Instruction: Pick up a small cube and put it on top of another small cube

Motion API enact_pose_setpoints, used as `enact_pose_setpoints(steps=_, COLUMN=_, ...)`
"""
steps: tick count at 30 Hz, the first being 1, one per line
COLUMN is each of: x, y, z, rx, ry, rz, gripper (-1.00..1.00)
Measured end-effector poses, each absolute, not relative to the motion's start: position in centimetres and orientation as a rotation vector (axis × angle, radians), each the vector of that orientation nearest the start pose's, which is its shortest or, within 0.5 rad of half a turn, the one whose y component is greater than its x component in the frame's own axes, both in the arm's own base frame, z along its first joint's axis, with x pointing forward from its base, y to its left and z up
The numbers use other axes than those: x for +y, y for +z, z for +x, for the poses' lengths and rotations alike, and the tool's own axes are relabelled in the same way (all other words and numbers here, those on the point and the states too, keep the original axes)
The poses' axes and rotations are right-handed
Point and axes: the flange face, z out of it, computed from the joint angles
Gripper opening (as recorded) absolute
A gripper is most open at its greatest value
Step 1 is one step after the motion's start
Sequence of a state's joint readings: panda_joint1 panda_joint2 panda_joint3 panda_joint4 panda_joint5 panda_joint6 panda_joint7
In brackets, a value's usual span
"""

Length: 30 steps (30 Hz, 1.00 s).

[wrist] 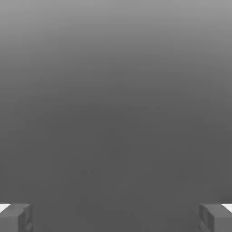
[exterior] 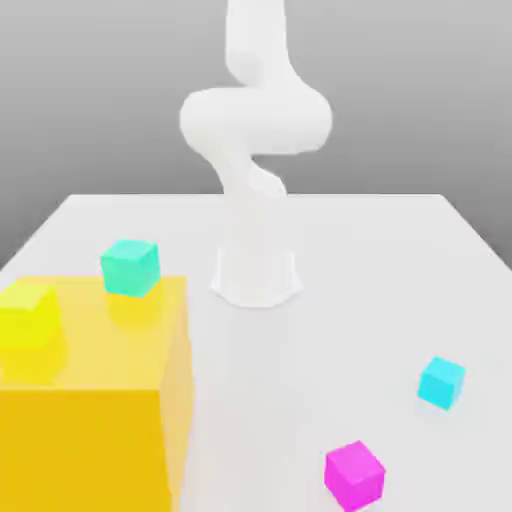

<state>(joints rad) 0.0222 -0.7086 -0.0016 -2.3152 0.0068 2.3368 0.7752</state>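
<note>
Risky from here: gripper (wrist: pixel 116 217) spread wide and empty, magenta cube (exterior: pixel 354 474) at the table's (exterior: pixel 380 260) near edge beside the sky-blue cube (exterior: pixel 441 382), easily nudged off by a misjudged descent.

Large orange block (exterior: pixel 90 420) bearing mint-green cube (exterior: pixel 130 267), yellow cube (exterior: pixel 27 316)

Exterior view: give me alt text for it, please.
A white robot arm rises at the back of a white table. A magenta cube and sky-blue cube sit apart near the front right; mint-green and yellow cubes rest on a large orange block.
</note>
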Motion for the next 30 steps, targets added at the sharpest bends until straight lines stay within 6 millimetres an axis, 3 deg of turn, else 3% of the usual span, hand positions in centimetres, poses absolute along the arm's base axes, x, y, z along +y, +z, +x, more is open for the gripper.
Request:
enact_pose_setpoints(steps=6, x=3.3, y=57.4, z=44.7, rx=0.906, ry=-0.736, rz=-2.667, gripper=0.00)
enact_pose_setpoints(steps=13, x=6.6, y=44.5, z=48.9, rx=0.786, ry=-0.489, rz=-2.834, gripper=0.00)
enact_pose_setpoints(steps=19, x=9.7, y=33.0, z=49.3, rx=0.658, ry=-0.271, rz=-2.965, gripper=0.00)
enact_pose_setpoints(steps=25, x=11.3, y=21.7, z=47.1, rx=0.539, ry=-0.048, rz=-3.078, gripper=0.00)
enact_pose_setpoints(steps=30, x=11.6, y=14.7, z=46.4, rx=0.512, ry=-0.002, rz=-3.099, gripper=0.00)
